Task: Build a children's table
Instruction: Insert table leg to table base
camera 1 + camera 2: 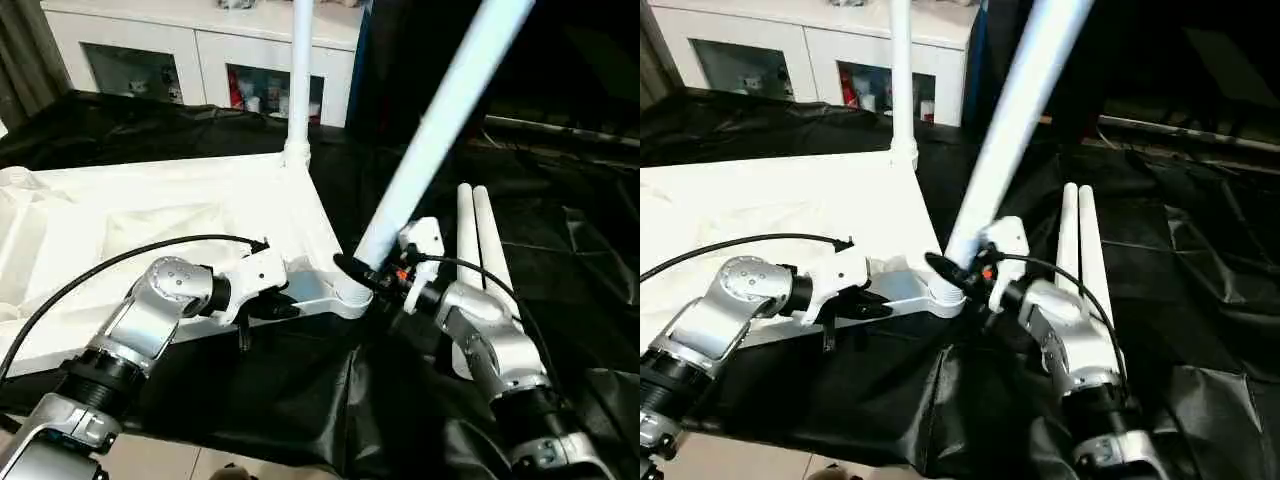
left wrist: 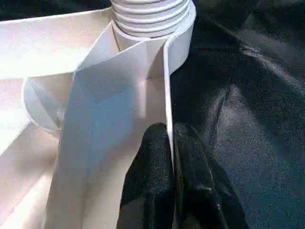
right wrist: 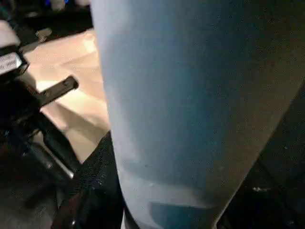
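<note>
The white table top (image 1: pixel 150 215) lies upside down on the left, ribbed side up. One white leg (image 1: pixel 300 80) stands upright in its far right corner socket. A second leg (image 1: pixel 440 120) leans to the right, its foot at the near right corner socket (image 1: pixel 350 297). My right gripper (image 1: pixel 375 272) is shut on this leg just above the socket, and one black finger (image 3: pixel 95 191) shows beside the leg (image 3: pixel 190 95). My left gripper (image 2: pixel 170 143) is shut on the top's thin rim (image 2: pixel 167 86) close to the same socket (image 2: pixel 152 19). Two loose legs (image 1: pixel 480 240) lie side by side on the right.
Black cloth (image 1: pixel 580 250) covers the surface under and around the table top. A white cabinet with glass doors (image 1: pixel 200 50) stands along the back. A black cable (image 1: pixel 120 260) arcs over my left forearm.
</note>
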Controlling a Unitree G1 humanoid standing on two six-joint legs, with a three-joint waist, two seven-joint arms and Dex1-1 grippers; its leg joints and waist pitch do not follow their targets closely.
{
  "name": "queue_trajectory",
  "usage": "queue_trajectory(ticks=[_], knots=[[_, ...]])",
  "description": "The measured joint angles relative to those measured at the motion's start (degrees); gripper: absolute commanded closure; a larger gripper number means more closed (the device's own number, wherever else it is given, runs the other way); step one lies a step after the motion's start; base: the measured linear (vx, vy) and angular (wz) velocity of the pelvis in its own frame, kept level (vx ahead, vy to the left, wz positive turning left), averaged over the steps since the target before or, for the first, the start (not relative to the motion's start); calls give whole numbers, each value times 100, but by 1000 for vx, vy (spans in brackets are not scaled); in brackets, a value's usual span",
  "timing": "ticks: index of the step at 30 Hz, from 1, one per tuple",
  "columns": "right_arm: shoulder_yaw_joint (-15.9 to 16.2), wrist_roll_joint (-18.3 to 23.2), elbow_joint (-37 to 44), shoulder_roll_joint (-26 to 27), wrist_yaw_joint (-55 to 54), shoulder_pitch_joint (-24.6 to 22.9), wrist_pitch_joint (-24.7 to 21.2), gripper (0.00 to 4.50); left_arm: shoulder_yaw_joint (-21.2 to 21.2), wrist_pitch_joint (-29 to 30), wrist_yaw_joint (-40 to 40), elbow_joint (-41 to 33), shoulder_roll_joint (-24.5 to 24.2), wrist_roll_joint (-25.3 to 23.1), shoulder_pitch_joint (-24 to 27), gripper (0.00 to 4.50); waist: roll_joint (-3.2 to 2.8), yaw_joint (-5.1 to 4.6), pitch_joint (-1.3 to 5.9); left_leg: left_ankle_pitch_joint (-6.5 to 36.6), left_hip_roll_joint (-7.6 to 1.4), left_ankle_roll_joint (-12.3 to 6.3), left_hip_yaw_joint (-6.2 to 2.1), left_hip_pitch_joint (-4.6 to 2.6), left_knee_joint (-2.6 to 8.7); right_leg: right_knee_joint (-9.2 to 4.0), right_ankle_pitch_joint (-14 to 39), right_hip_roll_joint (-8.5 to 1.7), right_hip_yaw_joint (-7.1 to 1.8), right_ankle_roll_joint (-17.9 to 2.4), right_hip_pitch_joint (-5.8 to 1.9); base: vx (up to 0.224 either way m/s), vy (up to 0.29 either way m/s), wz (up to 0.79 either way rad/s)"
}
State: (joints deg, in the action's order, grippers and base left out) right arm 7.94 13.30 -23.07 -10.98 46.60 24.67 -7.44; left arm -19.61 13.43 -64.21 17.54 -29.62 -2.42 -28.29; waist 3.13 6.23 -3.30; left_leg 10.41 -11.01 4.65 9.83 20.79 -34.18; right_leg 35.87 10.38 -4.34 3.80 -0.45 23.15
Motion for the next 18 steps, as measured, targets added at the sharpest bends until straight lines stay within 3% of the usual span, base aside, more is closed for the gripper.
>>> queue_trajectory(ticks=[7, 18], knots=[[210, -55, -110, -185, 459, 194, -197, 259, -1, -18, -73, -109, -93, 9, 104, 450, 99, 13, 61, 0, 0, 0, 1, -3, 10, -14, 9, 0, 0, 10, -5, 0, 0, 0], [217, 65, -427, -444, 1532, 246, 202, 259, -41, -313, -453, -89, -141, 112, 139, 450, 85, 61, 62, 1, 1, 0, 1, -1, 14, -26, -2, 0, 1, -15, -13, 0, 0, 0]])
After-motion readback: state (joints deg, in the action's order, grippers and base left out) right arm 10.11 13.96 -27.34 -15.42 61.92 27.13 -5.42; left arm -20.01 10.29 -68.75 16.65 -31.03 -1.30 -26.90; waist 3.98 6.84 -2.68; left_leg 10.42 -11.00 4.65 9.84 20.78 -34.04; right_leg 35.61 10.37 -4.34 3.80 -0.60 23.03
